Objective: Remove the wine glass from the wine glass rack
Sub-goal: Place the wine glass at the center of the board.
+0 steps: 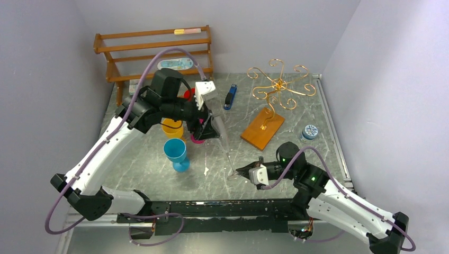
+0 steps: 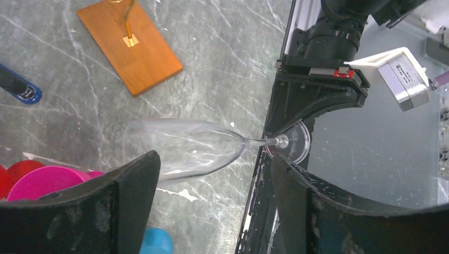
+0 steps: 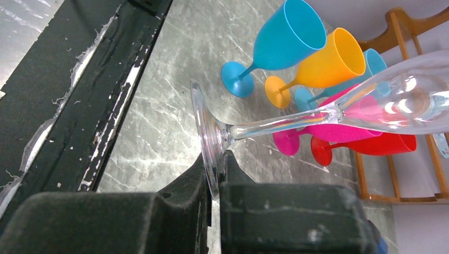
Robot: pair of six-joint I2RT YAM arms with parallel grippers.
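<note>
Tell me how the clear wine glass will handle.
Likely fragile: the wine glass looks thin and clear with a slender stem. Probably slippery: the right gripper pinches only its smooth foot rim. Laid down, its round bowl would likely roll.

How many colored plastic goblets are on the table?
5, clustered at left: blue goblet in front, orange goblet behind it, second blue goblet beyond, pink goblet alongside, red goblet behind pink. More may hide under the left arm.

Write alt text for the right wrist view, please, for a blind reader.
The right gripper pinches the foot of a clear wine glass held sideways over a grey marbled table. Blue, orange, pink and red goblets cluster behind it.
</note>
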